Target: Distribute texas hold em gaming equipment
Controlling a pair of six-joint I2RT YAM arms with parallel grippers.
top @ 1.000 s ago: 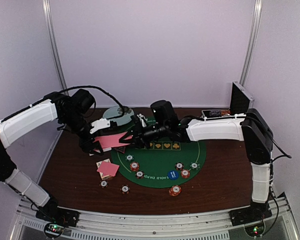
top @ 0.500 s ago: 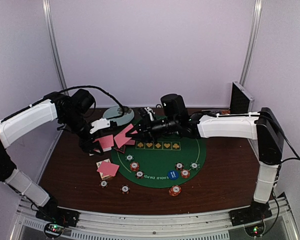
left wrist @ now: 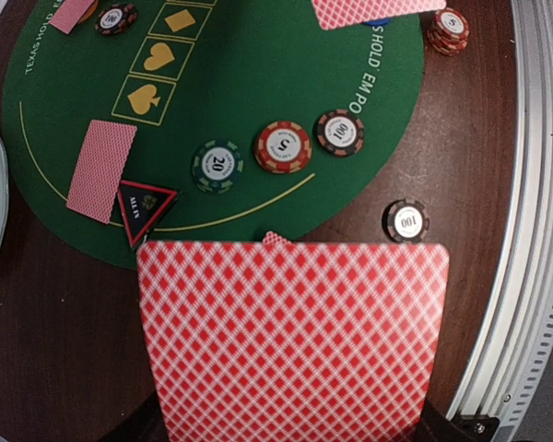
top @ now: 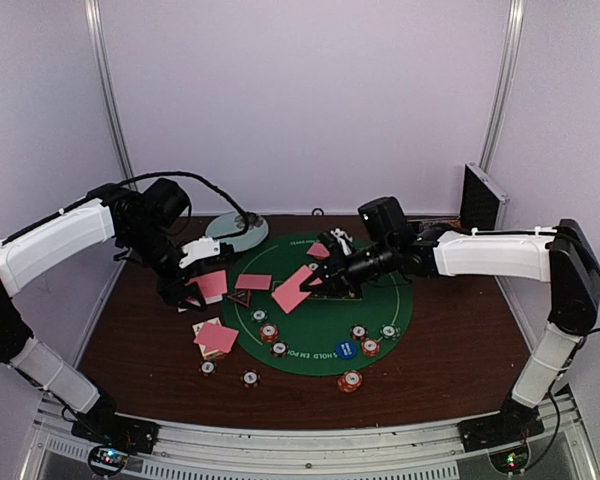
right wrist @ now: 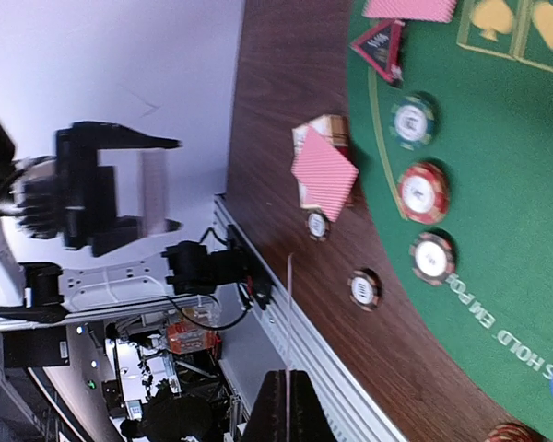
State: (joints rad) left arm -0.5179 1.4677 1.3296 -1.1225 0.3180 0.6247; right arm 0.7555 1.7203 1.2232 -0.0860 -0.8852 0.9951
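Left tool (top: 196, 277) clenched on a pink-backed card (left wrist: 293, 339), held above the brown worktop (top: 140, 330) just off the left edge of the green mat (top: 320, 318). Right tool (top: 323, 279) clenched on a second pink-backed card (top: 292, 291), carried tilted over the mat's middle. On the mat lie a third card (top: 253, 282), the triangle marker (top: 240, 298) and striped chips (top: 269, 332).

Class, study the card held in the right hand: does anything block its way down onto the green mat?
Nothing visible does. The held card in the right hand hangs over open green mat; the lying card, triangle marker and nearest chips lie off to the side.
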